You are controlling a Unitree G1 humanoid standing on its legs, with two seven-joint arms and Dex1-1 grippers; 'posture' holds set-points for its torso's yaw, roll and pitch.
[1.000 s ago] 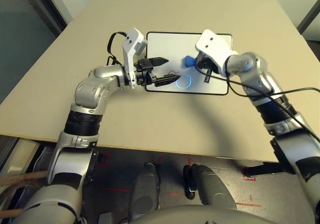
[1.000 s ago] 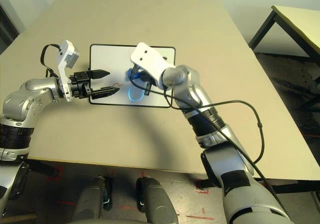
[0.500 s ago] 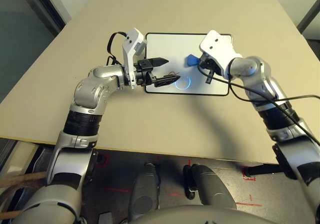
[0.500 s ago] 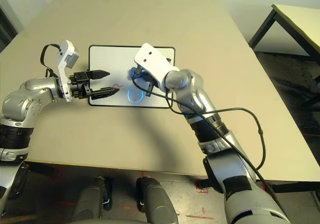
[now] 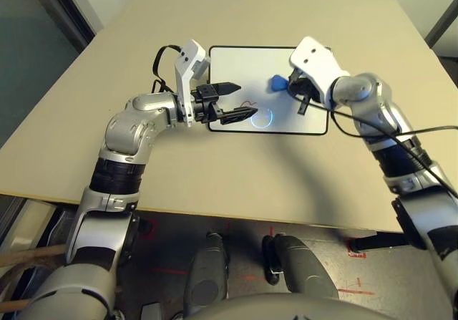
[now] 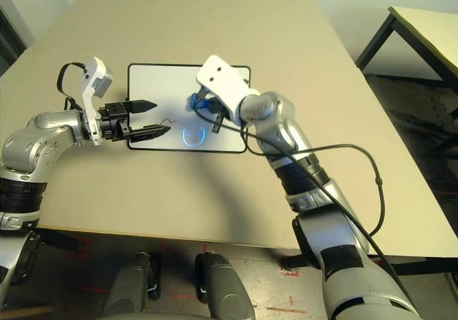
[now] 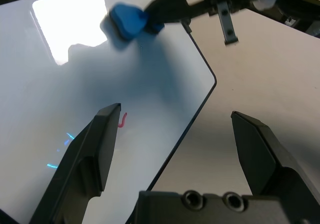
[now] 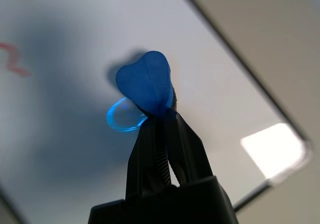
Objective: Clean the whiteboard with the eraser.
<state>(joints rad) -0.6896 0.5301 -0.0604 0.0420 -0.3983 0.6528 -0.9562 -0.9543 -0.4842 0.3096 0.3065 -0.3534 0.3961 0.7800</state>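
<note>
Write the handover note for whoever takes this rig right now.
Right gripper: shut on the eraser, held over the whiteboard.
Left gripper: open, holding nothing, over the board's near left edge.
Whiteboard: flat on the table.
Done: eraser picked up; most of the board looks white.
Left: a small red mark remains near the left gripper; wipe it off.

No legible text, label, brand or number anywhere; the whiteboard (image 5: pixel 243 69) bears only a small red scribble (image 7: pixel 122 120).
</note>
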